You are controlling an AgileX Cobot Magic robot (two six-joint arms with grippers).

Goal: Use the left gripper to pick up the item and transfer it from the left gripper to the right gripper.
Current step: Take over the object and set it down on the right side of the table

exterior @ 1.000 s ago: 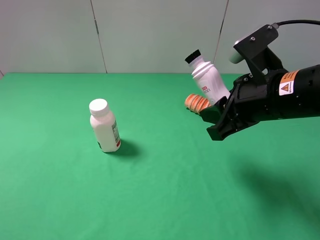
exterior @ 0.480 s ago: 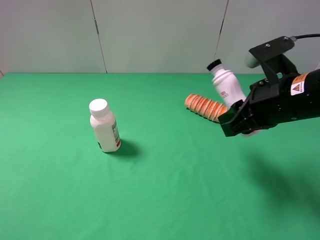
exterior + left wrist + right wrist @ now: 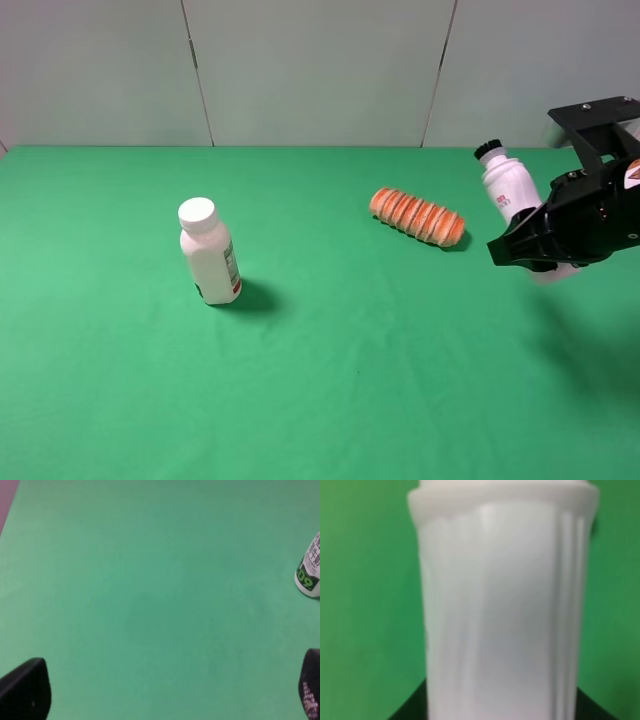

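The item (image 3: 506,184), a slim white bottle with a black cap, is held tilted above the table at the right edge of the exterior view. My right gripper (image 3: 536,249), black with an orange warning sticker, is shut on its lower body. In the right wrist view the bottle's ribbed white body (image 3: 505,605) fills the frame. My left gripper (image 3: 167,695) is out of the exterior view. In the left wrist view its two black fingertips (image 3: 25,690) stand wide apart over bare green cloth, open and empty.
A stouter white bottle with a wide white cap (image 3: 210,254) stands upright at the middle left; its base shows in the left wrist view (image 3: 310,570). An orange ridged bread roll (image 3: 417,216) lies left of the right gripper. Green cloth (image 3: 330,380) covers the table.
My right gripper has moved to the right and a little lower with the bottle in it, away from the bread roll, which now shows in full. The stout bottle has not moved.
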